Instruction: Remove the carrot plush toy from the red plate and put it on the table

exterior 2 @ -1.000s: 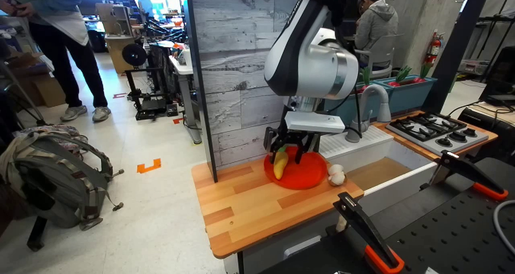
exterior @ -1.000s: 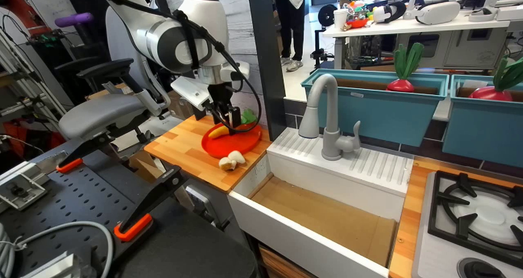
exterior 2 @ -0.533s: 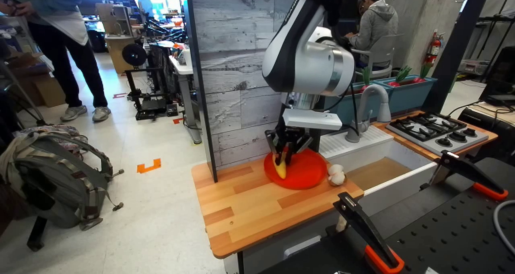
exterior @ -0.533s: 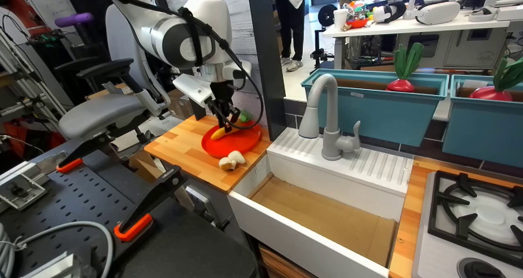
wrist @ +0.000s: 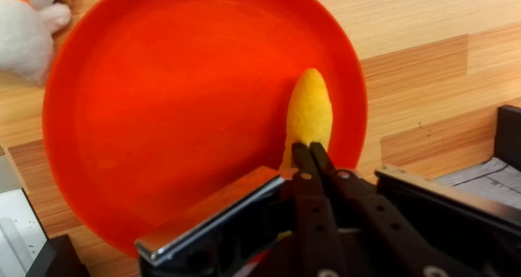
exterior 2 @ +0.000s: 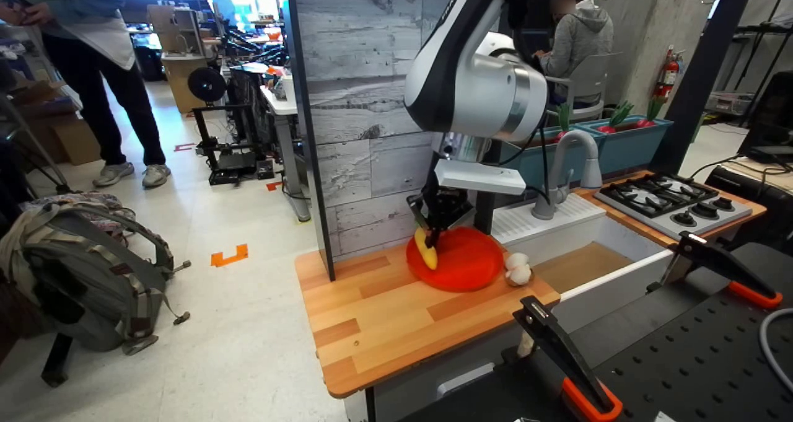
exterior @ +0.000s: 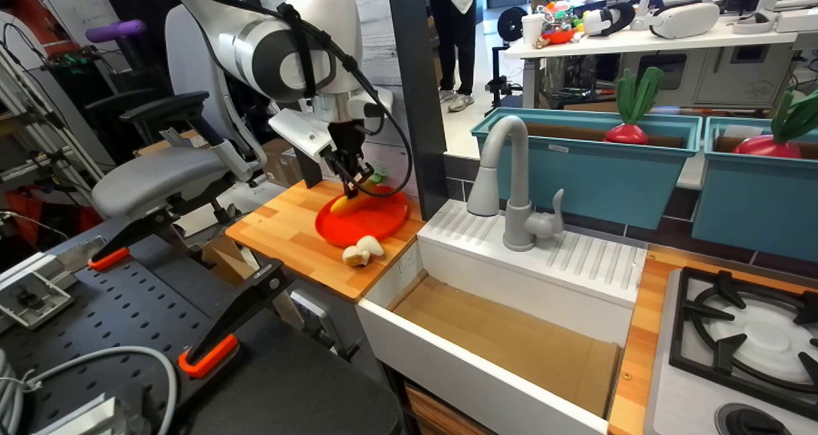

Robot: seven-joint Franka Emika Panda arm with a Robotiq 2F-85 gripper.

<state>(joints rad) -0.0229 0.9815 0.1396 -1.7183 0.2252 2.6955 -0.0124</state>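
"How do the jaws of the black two-fingered gripper [wrist: 309, 146] stand in the wrist view?"

"Narrow, nearly side by side, with the small, soft, elongated yellow-orange carrot plush toy [wrist: 310, 106] pinched at the tips. Its rounded end juts ahead of them, and its flanks show to either side."

"And beneath the jaws?"

"The round, shallow, bright red plate [wrist: 183, 106], most of it to their left in that picture. I can't tell whether the toy's underside touches it. Well off from the jaws at the upper left, just beside the plate, is a cream-white plush item [wrist: 24, 41]."

"What do you get in an exterior view?"

"The toy's green leafy end [exterior: 378, 178], right of the jaws there, and the yellow end, left of and below them. Farther right, well apart from the jaws, are a grey curved tap [exterior: 519, 179] and a white boxy sink [exterior: 460, 381]."

"And the table?"

"In an exterior view, the thick slab of light orange-brown wood, the table [exterior 2: 384, 323], lies below the jaws and reaches out in front of them, bearing the plate. The toy's body shows just left of the fingertips, against the plate's left part."
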